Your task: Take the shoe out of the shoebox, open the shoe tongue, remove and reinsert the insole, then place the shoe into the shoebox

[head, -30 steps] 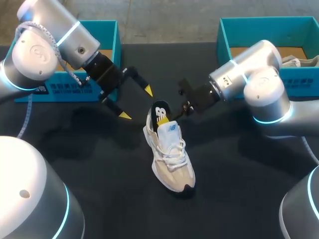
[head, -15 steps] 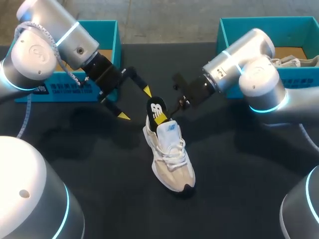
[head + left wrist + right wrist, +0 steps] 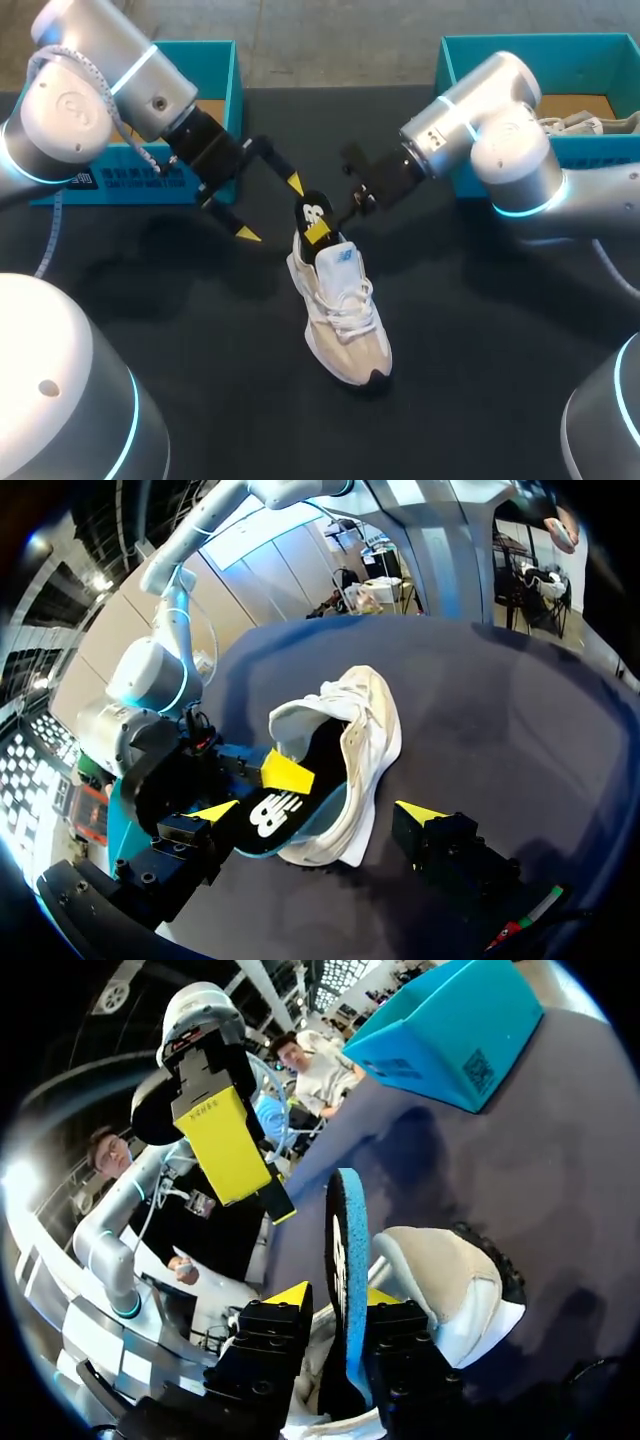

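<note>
1. While the shoe (image 3: 340, 310) stands on its sole near the middle of the dark surface (image 3: 480, 340), its toe points to 5 o'clock and its heel to 11 o'clock. It is cream-white and laced, with a dark toe.
2. Insole (image 3: 316, 222): black top face with a white mark, blue underside. It sticks up out of the shoe's opening at the heel end, tilted toward 11 o'clock. Its front part is hidden inside the shoe.
3. Right arm (image 3: 480, 130) enters from 3 o'clock. The right jaws are part open around the insole's raised end, with one yellow fingertip (image 3: 320, 232) over its top face.
4. Right wrist view: the insole (image 3: 345, 1260) stands edge-on between the two fingers, with a gap between it and the left-hand one. The shoe (image 3: 440, 1280) sits just beside and below it.
5. Left arm (image 3: 110, 90) enters from 9 o'clock. The left jaws are spread wide and hold nothing, at 10 o'clock of the heel. One of their fingertips (image 3: 297, 183) is just beside the insole's raised end.
6. Left wrist view: the shoe (image 3: 360, 730) and insole (image 3: 275, 815) lie ahead of the left jaws, heel end nearest.
7. Left box (image 3: 232, 75), teal, sits at 10 o'clock on the surface.
8. Right box (image 3: 450, 65), teal, sits at 2 o'clock, with a second shoe (image 3: 600, 125) inside.
</note>
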### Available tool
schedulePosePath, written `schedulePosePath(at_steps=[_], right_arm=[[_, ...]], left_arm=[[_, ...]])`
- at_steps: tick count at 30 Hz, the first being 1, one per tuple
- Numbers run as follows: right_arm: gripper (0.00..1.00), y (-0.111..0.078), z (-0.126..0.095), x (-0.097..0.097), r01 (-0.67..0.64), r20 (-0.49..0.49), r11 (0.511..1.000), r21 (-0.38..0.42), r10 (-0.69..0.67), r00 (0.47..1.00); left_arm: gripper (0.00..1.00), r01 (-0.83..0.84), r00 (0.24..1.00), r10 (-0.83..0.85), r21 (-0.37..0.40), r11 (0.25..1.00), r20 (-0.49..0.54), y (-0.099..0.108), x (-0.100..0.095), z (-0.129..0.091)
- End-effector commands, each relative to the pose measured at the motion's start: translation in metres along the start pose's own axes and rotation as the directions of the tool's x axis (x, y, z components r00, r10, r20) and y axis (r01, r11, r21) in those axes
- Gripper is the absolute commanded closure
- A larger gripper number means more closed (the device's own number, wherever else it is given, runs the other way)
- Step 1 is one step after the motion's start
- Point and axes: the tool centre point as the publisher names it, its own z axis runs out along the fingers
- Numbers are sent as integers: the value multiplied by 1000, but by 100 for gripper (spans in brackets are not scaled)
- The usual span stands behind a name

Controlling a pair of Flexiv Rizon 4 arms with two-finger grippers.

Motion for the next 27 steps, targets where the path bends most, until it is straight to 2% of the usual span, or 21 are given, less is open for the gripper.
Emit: schedulePosePath(at_steps=[1,9,17,21,26,27], right_arm=[[75,-12,6,7,-11,15,998,-68,12,1000],[73,-14,8,10,-27,29,991,-128,31,999],[65,-18,1,10,-41,41,990,-135,47,998],[66,-19,-4,10,-46,47,990,-130,52,998],[79,-21,-6,7,-54,49,991,-123,61,997],[91,-21,-6,6,-56,47,991,-121,62,997]], left_arm=[[0,-5,1000,5,1,1000,-3,1,-2,-1],[0,-13,1000,13,7,1000,-9,3,-2,-3],[0,-17,1000,17,6,1000,-12,5,-4,-3],[0,-15,1000,15,6,1000,-10,7,-3,-3],[0,-10,1000,10,7,1000,-6,8,-1,-2],[0,-9,1000,9,7,1000,-5,8,-1,-2]])
